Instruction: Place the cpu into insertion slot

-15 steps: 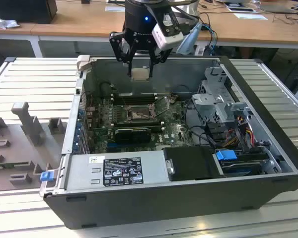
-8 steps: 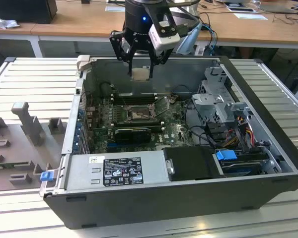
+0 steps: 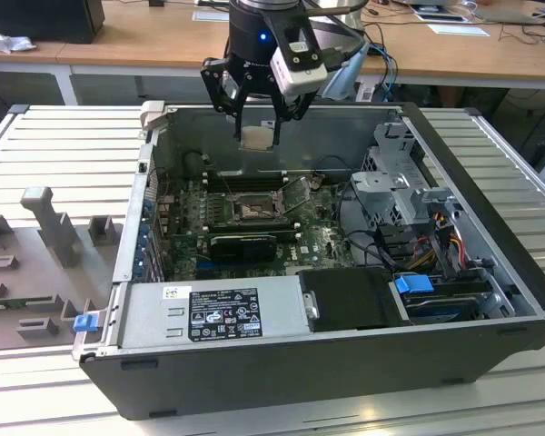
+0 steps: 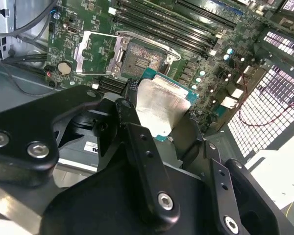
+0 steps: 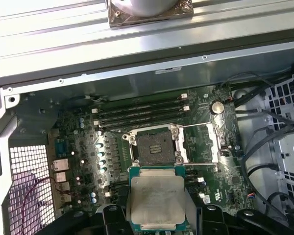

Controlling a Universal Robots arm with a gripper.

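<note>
Claw (image 3: 258, 138) in the exterior view hangs over the far side of the open computer case (image 3: 345, 381), closed on the cpu (image 3: 257, 136) by two opposite edges. The chip sits level and high above the board, well apart from the insertion slot (image 3: 252, 211). I judge the flat hold is meant to keep the chip square to the socket. The power supply (image 3: 154, 313) along the near wall carries a label (image 3: 222, 313) whose print I cannot read. In the second wrist view the black fingers (image 4: 142, 147) pinch the cpu (image 4: 161, 107) with its silver lid up, and the insertion slot (image 4: 142, 56) lies beyond with its metal frame (image 4: 95, 51) swung open, baring the bed. In the first wrist view the cpu (image 5: 157, 198) hangs just short of the insertion slot (image 5: 154, 147), beside the memory slots (image 5: 137, 112).
</note>
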